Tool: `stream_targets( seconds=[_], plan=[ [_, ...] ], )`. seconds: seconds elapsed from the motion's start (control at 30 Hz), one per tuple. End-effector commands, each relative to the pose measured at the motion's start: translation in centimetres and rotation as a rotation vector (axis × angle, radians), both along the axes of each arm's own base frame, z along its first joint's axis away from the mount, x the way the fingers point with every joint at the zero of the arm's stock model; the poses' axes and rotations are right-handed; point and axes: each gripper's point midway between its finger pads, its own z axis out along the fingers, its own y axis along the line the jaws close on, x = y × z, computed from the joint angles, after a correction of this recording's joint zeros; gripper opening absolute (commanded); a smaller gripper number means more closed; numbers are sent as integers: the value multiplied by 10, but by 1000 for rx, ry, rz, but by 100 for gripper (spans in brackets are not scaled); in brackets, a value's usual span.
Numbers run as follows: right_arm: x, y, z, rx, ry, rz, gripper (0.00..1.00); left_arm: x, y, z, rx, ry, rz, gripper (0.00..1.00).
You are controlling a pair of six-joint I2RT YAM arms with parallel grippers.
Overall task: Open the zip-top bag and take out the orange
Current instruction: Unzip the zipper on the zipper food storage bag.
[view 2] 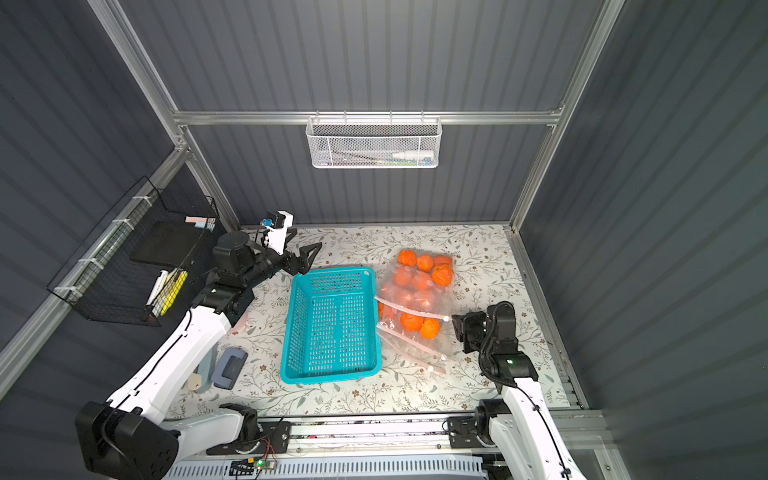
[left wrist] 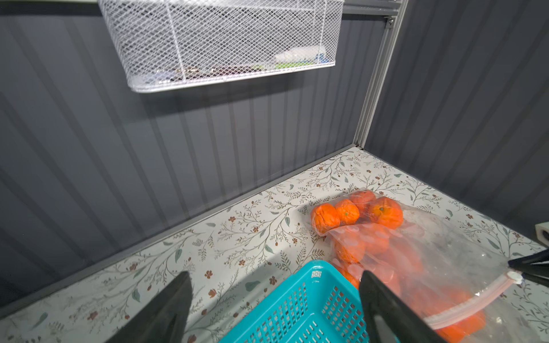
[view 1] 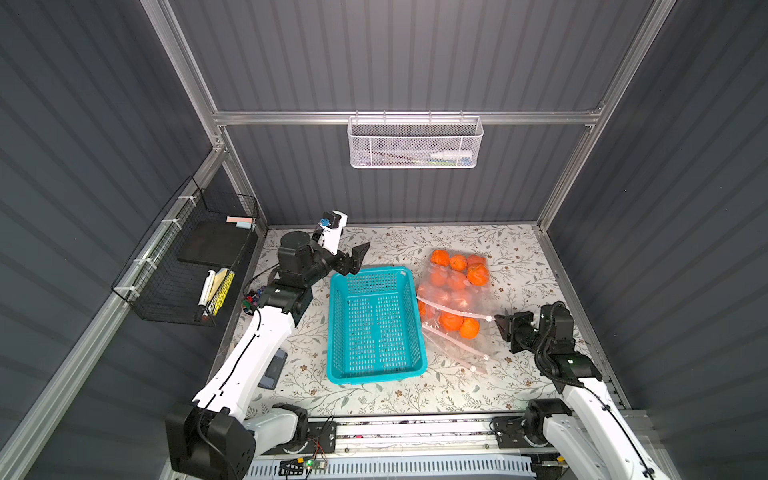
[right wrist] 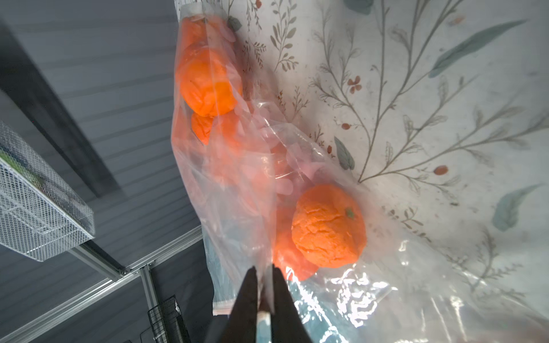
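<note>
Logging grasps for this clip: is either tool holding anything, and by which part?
Right tool pinches the bag by its zip strip, near the slider. Left tool holds nothing.

The zip-top bag (view 1: pixel 453 291) is clear and crinkly. It rests on the flowery table (view 1: pixel 374 245), with its zip end held up and its closed end toward the back wall. Bumpy oranges (view 1: pixel 457 264) are piled at that far end. Two more sit just past its pink zip strip (view 1: pixel 453 308) (open or shut, I cannot tell). One orange (right wrist: pixel 328 225) has a tiny green stem.
</note>
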Motion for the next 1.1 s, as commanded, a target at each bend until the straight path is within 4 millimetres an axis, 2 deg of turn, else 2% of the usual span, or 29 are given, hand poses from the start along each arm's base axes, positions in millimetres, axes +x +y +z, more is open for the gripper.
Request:
stream_targets(
  seconds=[0.0, 0.07, 0.13, 0.17, 0.2, 0.33, 0.43, 0.53, 0.67, 0.83, 1.07],
  plan=[
    [5, -7, 19, 11, -50, -54, 5, -7, -38, 17, 89, -123, -144, 87],
    [5, -6, 25, 15, -63, -50, 1, -13, -75, 17, 163, -190, -232, 87],
    [5, -5, 31, 26, -69, -46, 0, -21, -121, 7, 255, -240, -342, 89],
    [4, -4, 32, 31, -68, -48, 0, -23, -139, 14, 285, -281, -373, 89],
    [4, -4, 32, 41, -63, -55, 0, -26, -162, 9, 327, -303, -409, 89],
    [3, 5, 42, 110, -78, -21, 0, -50, -244, -30, 483, -387, -562, 85],
    [2, 7, 45, 126, -76, -16, 0, -72, -280, -58, 525, -448, -658, 81],
    [2, 9, 45, 149, -70, -14, 0, -97, -302, -83, 541, -530, -742, 79],
    [2, 14, 44, 185, -64, -5, 0, -115, -322, -111, 562, -568, -812, 74],
    [2, 14, 44, 187, -62, 0, 0, -118, -334, -125, 553, -590, -816, 70],
    [0, 14, 38, 199, -55, -5, 0, -115, -342, -141, 565, -581, -814, 57]
  ],
)
